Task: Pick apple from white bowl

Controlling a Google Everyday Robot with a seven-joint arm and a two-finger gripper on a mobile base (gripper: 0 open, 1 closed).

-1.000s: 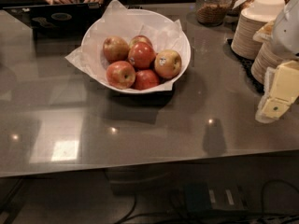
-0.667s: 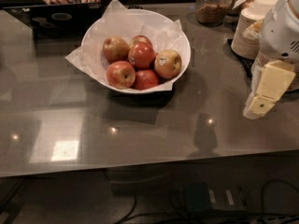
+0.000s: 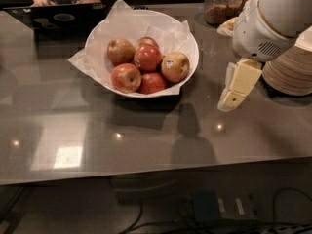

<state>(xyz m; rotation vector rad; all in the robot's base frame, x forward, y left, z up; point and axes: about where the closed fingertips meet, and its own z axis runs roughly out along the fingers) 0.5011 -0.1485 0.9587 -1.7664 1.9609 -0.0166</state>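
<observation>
Holding the gripper (image 3: 233, 92) right of the white bowl (image 3: 161, 92), fully open, the apple (image 3: 175, 66) leftward, slightly farther.

Glossy grey table (image 3: 146, 140), seen from its near edge. Resting directly on it: white bowl (image 3: 194, 57), centre rear; dark laptop (image 3: 63, 18), far left; glass jar (image 3: 222, 6), far right; stacked cream bowls (image 3: 287, 72), right edge. The gripper (image 3: 233, 95) hangs above the bare top, between bowl and stack.
</observation>
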